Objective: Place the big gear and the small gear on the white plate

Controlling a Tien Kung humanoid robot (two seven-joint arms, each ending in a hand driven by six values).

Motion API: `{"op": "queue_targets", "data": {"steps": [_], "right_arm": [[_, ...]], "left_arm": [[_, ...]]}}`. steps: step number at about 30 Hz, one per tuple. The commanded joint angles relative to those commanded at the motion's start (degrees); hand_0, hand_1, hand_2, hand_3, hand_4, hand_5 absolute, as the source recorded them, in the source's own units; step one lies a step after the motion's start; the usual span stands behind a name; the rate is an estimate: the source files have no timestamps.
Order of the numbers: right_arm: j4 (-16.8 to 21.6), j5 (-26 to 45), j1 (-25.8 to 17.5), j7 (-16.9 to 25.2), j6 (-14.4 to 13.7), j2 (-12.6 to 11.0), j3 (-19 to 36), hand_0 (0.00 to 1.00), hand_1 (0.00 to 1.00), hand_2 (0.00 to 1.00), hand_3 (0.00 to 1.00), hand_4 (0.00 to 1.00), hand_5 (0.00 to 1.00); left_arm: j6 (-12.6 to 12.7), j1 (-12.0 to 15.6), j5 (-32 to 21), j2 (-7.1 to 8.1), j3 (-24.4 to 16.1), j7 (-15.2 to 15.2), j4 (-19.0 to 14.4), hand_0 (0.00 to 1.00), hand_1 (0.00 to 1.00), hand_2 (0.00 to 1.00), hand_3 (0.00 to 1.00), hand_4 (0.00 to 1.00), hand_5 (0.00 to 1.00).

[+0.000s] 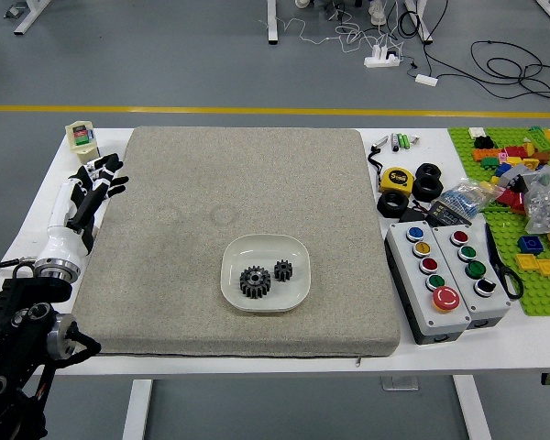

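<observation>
On plate (289, 247): both gears (255, 282) | right of mat (174, 257): button boxes (420, 286), tape measure (397, 180)

From where I stand, the mat (165, 266) looks like coarse woven cloth, matt and flecked grey-beige, spread over a smooth white tabletop (202, 366). The plate (231, 271) has a smooth, glossy white finish. Both gears, the big one (255, 281) and the small one (283, 270), look dark and fairly matt. At left, the robot's left hand (107, 188) has a smooth white shell with black fingers, above a shiny metal-looking wrist ring (57, 269). On the right, the button boxes (427, 314) look like smooth grey plastic, with a glossy red knob (445, 298). The far-right baseplate (543, 295) is studded green plastic; clear, crinkly plastic bags (548, 197) shine over it.
</observation>
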Motion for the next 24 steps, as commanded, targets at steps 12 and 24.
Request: {"op": "queue_targets", "data": {"steps": [12, 24], "right_arm": [[0.0, -0.39, 0.03, -0.14, 0.07, 0.09, 0.17, 0.657, 0.671, 0.747, 0.556, 0.753, 0.611], [0.0, -0.43, 0.05, -0.08, 0.06, 0.07, 0.32, 0.658, 0.671, 0.747, 0.555, 0.753, 0.612]], "left_arm": [[-9.74, 0.91, -7.34, 0.02, -1.16, 1.04, 0.32, 0.81, 0.842, 0.897, 0.822, 0.871, 0.998], [-12.39, 1.65, -7.05, -0.21, -1.79, 0.96, 0.15, 0.822, 0.861, 0.904, 0.825, 0.888, 0.998]]}}
